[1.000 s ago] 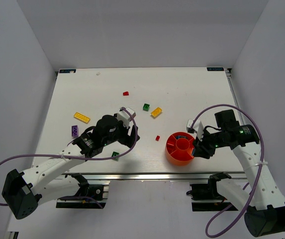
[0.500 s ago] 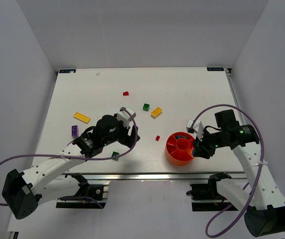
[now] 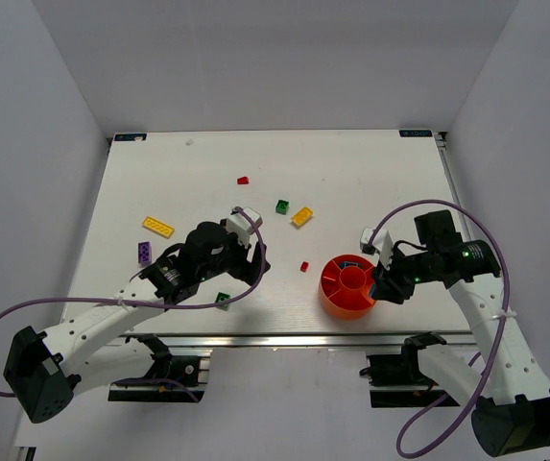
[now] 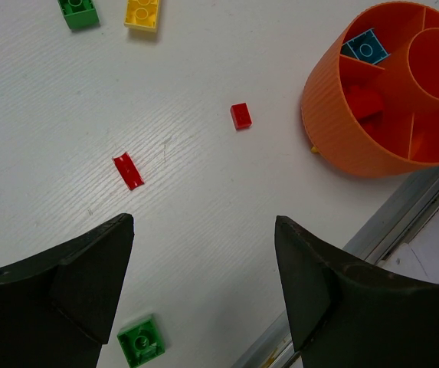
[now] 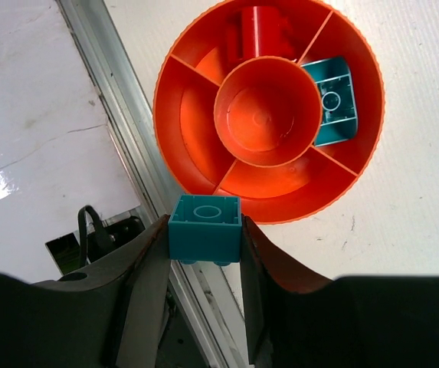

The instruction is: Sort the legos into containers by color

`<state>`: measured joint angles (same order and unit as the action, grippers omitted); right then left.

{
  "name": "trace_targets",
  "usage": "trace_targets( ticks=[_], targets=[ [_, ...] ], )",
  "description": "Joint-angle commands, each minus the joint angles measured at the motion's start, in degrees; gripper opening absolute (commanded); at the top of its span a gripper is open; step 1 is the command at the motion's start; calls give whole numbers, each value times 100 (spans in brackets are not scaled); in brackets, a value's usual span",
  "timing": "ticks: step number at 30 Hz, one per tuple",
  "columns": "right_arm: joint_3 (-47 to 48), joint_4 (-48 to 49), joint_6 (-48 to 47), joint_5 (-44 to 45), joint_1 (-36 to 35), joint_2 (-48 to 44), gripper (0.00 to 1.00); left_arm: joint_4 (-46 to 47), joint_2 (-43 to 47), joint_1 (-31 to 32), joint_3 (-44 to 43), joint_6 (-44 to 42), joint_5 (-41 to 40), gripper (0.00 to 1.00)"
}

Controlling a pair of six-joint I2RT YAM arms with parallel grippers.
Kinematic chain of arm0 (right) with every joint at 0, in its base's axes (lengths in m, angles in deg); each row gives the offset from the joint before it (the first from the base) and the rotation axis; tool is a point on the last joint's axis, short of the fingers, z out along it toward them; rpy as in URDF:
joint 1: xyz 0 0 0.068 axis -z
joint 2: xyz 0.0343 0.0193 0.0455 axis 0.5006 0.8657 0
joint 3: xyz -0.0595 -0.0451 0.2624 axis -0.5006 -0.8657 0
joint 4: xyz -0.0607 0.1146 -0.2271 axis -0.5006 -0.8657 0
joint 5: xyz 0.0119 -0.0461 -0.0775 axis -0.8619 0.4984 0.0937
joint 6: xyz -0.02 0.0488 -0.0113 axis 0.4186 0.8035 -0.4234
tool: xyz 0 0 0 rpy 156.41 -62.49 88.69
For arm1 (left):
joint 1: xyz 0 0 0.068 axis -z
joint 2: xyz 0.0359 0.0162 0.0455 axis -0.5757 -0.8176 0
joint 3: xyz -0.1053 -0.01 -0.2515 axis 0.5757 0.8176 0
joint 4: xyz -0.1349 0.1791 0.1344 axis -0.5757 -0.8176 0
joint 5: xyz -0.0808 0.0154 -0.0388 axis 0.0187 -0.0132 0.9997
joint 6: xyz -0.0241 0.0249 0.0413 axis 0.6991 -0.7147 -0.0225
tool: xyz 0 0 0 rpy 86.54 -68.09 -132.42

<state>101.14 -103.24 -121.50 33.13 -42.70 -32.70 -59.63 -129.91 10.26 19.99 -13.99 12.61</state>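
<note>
The round orange-red tray stands at the near right of the table. In the right wrist view its rim shows, with a cyan brick in one wedge and a red brick in another. My right gripper is shut on a cyan brick, held above the tray's near-right edge. My left gripper is open and empty over the table, near a red plate, a small red brick and a green brick.
Loose on the table are a red brick, a green brick, a yellow brick, a yellow plate, a purple brick and a green brick. The table's metal front rail runs just beside the tray.
</note>
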Motion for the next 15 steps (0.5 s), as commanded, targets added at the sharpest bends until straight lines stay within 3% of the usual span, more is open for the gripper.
trace_targets(
  ticks=[1,15],
  targets=[
    [177,267,157,-152,-16,15,0,22,85,21,-201,-21,68,84],
    [327,1217,1062,6,10,410,3,22,102,21,-192,-30,68,84]
  ],
)
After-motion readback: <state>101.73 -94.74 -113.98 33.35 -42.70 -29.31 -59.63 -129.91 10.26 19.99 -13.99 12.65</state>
